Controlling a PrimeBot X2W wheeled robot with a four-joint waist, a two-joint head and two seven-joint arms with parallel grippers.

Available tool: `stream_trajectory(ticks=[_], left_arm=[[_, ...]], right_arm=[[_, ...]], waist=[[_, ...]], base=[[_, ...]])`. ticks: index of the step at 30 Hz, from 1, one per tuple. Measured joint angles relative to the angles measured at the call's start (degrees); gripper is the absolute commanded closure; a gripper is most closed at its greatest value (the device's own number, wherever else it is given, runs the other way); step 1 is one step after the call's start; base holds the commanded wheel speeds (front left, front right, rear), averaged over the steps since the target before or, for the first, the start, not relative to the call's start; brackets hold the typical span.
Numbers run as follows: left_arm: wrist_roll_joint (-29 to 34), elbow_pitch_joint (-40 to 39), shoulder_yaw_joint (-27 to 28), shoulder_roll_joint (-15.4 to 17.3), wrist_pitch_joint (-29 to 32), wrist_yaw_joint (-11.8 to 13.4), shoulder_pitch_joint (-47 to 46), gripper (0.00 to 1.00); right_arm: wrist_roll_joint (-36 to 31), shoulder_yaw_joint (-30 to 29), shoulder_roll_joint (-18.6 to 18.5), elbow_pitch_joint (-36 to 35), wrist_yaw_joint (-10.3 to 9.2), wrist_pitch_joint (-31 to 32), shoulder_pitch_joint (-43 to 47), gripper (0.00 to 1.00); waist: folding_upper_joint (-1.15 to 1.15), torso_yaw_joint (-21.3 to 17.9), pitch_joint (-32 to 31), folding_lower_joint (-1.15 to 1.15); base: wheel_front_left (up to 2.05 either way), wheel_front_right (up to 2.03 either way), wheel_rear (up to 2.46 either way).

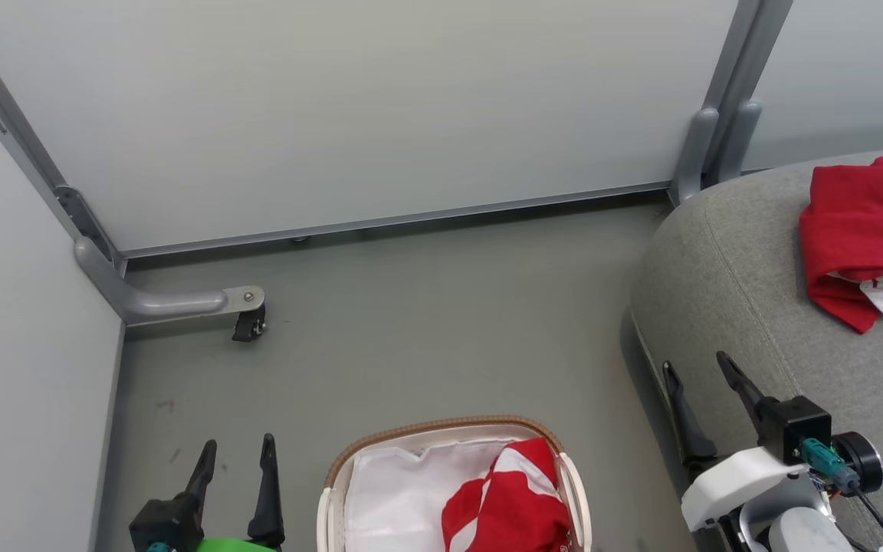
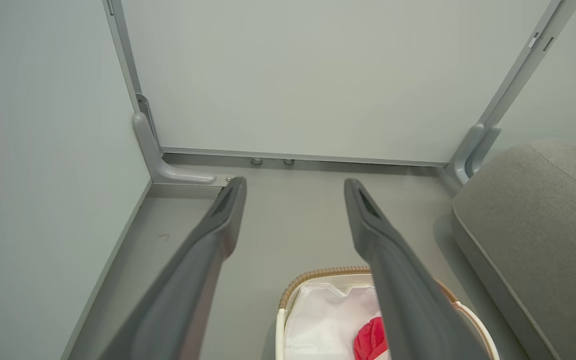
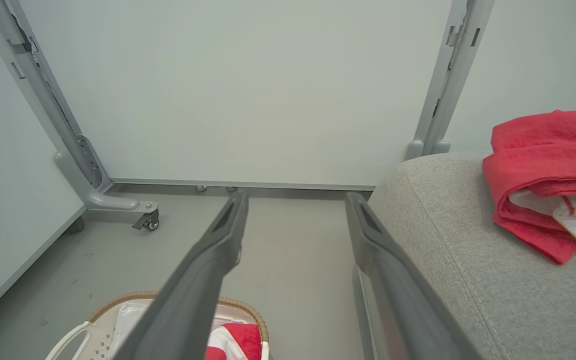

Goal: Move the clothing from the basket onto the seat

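Note:
One red-and-white garment lies crumpled on the grey seat at the right, also seen as the red garment on the seat. A second red-and-white garment rests in the right half of the basket, over its white liner. My left gripper stands open to the left of the basket, nothing between its fingers. My right gripper is open beside the seat's left edge, right of the basket. The basket and a bit of red cloth show below my left fingers.
Pale partition panels close off the back and left. A grey panel foot with a black castor juts onto the floor at the left. A post foot stands at the seat's back corner. Grey floor lies between basket and panels.

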Motion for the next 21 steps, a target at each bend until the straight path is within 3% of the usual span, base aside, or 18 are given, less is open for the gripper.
stream_trajectory(ticks=[10,21], left_arm=[[1.38,4.22,-8.94,-0.02,-0.01,-1.49,-8.09,0.0],[-0.94,23.15,-27.05,-0.13,2.01,-2.2,-20.79,0.0]], right_arm=[[-2.1,-2.9,-0.01,-1.98,0.0,0.0,-3.38,0.0],[-3.32,-3.45,-0.03,-5.46,0.0,0.0,-10.92,0.0]], waist=[[0.0,-1.47,4.39,0.0],[0.0,-4.7,13.76,0.0]], base=[[0.0,0.0,0.0],[0.0,0.0,0.0]])
